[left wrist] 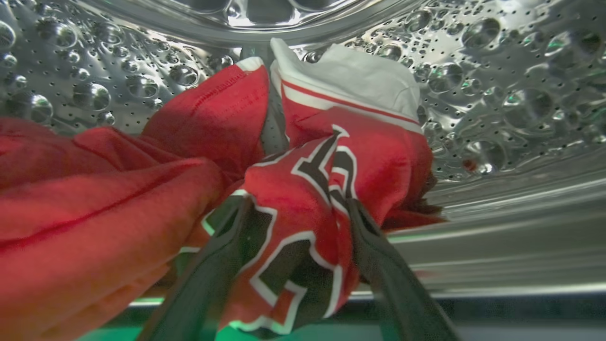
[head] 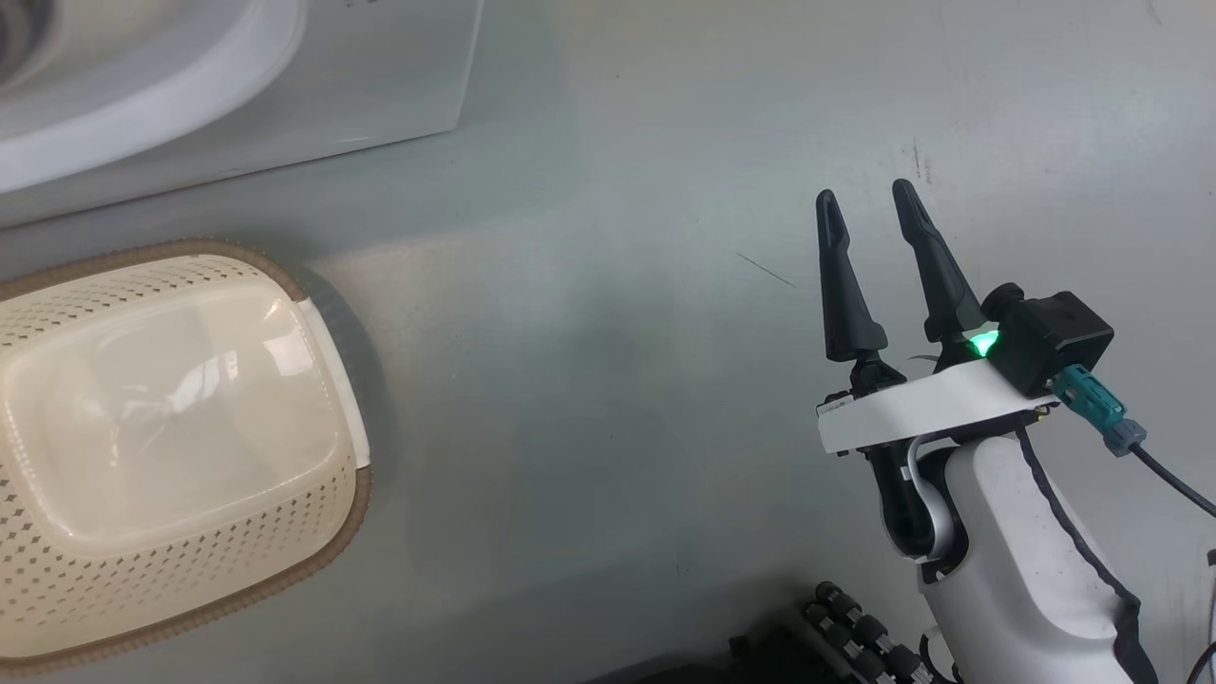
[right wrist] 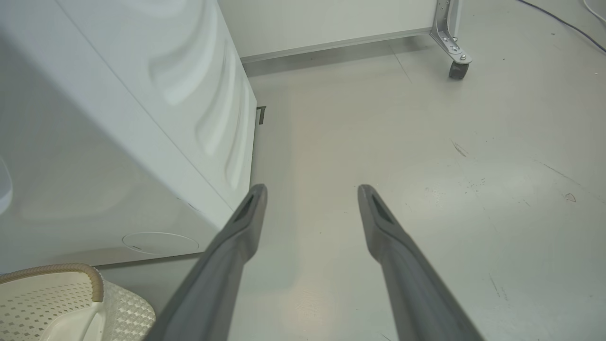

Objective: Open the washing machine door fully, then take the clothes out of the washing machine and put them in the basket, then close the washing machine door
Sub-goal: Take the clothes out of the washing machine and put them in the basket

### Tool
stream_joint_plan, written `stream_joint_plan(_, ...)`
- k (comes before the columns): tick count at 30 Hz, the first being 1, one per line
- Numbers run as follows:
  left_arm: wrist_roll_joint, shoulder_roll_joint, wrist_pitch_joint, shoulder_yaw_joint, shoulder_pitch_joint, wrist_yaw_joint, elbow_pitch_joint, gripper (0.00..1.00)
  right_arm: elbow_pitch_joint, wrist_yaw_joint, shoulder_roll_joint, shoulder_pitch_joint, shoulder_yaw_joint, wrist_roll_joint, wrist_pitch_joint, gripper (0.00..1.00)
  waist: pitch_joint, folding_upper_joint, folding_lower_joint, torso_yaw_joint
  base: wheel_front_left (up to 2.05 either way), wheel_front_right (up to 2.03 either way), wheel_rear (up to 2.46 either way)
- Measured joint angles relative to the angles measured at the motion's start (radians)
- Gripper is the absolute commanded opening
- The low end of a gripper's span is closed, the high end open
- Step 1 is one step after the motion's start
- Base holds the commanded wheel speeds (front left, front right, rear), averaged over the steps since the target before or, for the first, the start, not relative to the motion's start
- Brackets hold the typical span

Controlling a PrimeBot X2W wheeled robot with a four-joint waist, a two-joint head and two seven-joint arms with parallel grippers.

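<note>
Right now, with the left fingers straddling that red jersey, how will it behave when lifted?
Likely floppy: the red jersey lies bunched in folds inside the open left gripper. Probably light, as thin fabric. It may drag the neighbouring cloth, since their folds overlap.

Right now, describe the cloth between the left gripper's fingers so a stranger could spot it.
Inside the washing machine's dimpled steel drum lies a heap of red jersey clothes. In it, between the dark fingers of the left gripper, bulges one fold; unlike the plain red beside it, it bears black-and-white number print.
</note>
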Motion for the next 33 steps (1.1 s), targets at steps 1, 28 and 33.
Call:
stream_joint_plan(1, 0.001, 0.002, 0.007, 0.0, -0.007, 0.0, 0.007, 1.0, 0.0, 0.0, 0.0, 0.0, 0.0, 0.001, 0.0, 1.0, 0.002, 0.0, 0.0, -0.002, 0.0, 0.0, 0.0)
stream_joint_plan(28, 0.009, -0.081, -0.109, -0.061, -0.045, -0.001, 0.035, 0.0, 0.038, -0.017, 0.0, -0.02, -0.046, -0.014, 0.0, 1.0, -0.031, 0.0, -0.0001, 0.037, 0.0, 0.0, 0.0)
stream_joint_plan(33, 0.01, -0.109, -0.179, -0.094, -0.014, -0.001, 0.027, 0.0, 0.053, -0.017, 0.0, -0.021, -0.076, -0.034, 0.0, 1.0, -0.063, 0.0, -0.0001, 0.062, 0.0, 0.0, 0.0)
